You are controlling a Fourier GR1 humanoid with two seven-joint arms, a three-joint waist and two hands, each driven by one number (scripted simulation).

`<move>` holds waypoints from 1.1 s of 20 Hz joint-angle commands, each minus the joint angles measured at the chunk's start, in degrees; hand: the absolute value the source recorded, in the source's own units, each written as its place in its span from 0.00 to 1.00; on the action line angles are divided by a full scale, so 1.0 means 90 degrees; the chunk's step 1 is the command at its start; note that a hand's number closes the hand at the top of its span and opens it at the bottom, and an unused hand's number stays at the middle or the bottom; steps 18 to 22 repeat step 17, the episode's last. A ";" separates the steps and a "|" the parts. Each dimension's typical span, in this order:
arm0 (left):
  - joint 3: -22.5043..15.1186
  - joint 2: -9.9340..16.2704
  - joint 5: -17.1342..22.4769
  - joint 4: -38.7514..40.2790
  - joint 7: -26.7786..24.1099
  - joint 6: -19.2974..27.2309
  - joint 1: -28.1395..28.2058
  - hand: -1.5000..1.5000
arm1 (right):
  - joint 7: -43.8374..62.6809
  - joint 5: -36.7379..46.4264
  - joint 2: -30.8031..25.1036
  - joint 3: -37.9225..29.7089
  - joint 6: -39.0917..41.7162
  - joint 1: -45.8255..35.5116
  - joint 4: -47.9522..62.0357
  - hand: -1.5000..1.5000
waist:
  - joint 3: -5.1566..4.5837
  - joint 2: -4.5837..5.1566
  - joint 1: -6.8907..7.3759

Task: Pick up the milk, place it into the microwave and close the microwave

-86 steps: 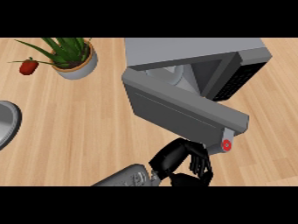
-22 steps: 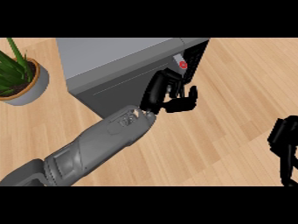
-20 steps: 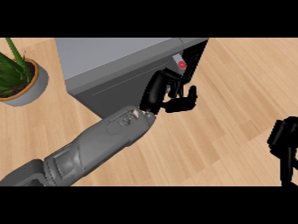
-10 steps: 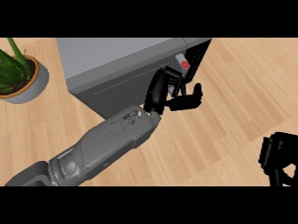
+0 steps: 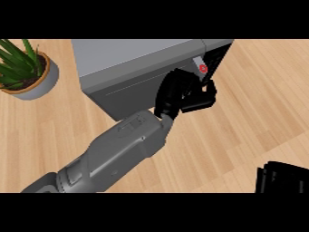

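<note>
Wood counter (image 5: 263, 113) runs under everything, pale planks showing on both sides of the arm. On it, the left hand (image 5: 183, 93) rests against the front of the microwave (image 5: 137, 68), fingers (image 5: 173, 86) bent and bunched together at the grey door's edge, thumb side toward the control strip just to its right. That curled-finger pose suits pushing, not grasping: it looks like the closing step, with the door looking shut or close to it. The red-marked end of the door's handle sits just above and right of the fingertips. No milk is in view; if it is inside, the door hides it. Well away to the hand's left stands a potted plant (image 5: 19, 68). Down in the lower right corner the right hand (image 5: 287, 179) rests idle; whether it is curled I cannot tell.
</note>
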 commanded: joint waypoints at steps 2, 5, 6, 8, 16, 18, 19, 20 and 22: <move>0.0589 0.0009 0.0525 0.0657 -0.0124 -0.0501 0.0316 1.00 | 0.0019 0.0105 0.0210 0.0235 -0.0233 0.0344 -0.0349 1.00 | -0.0020 0.0023 0.0253; 0.0517 0.0044 0.0666 0.0804 -0.0166 -0.0898 0.0397 1.00 | 0.0092 0.0221 0.0315 0.0356 -0.0445 0.0534 -0.0571 1.00 | -0.0028 0.0012 0.0355; 0.0486 0.0028 0.0700 0.0838 -0.0220 -0.1001 0.0429 1.00 | 0.0104 0.0276 0.0364 0.0449 -0.0501 0.0654 -0.0650 1.00 | -0.0024 -0.0013 0.0360; 0.0427 0.0139 0.0775 0.0931 -0.0209 -0.1282 0.0467 1.00 | 0.0154 0.0324 0.0435 0.0523 -0.0638 0.0756 -0.0809 1.00 | -0.0029 -0.0009 0.0439; 0.0273 0.0244 0.0982 0.1248 -0.0398 -0.2088 0.0564 1.00 | 0.0339 0.0799 0.0731 0.0914 -0.1153 0.1145 -0.1295 1.00 | -0.0027 -0.0019 0.0650; 0.0182 0.0194 0.0973 0.1290 -0.0368 -0.2153 0.0549 1.00 | 0.0373 0.0861 0.0819 0.1000 -0.1226 0.1097 -0.1435 1.00 | -0.0031 -0.0025 0.0694; 0.0182 0.0194 0.0973 0.1290 -0.0368 -0.2153 0.0549 1.00 | 0.0373 0.0861 0.0819 0.1000 -0.1226 0.1097 -0.1435 1.00 | -0.0031 -0.0025 0.0694; 0.0182 0.0194 0.0973 0.1290 -0.0368 -0.2153 0.0549 1.00 | 0.0373 0.0861 0.0819 0.1000 -0.1226 0.1097 -0.1435 1.00 | -0.0031 -0.0025 0.0694; 0.0182 0.0194 0.0973 0.1290 -0.0368 -0.2153 0.0549 1.00 | 0.0373 0.0861 0.0819 0.1000 -0.1226 0.1097 -0.1435 1.00 | -0.0031 -0.0025 0.0694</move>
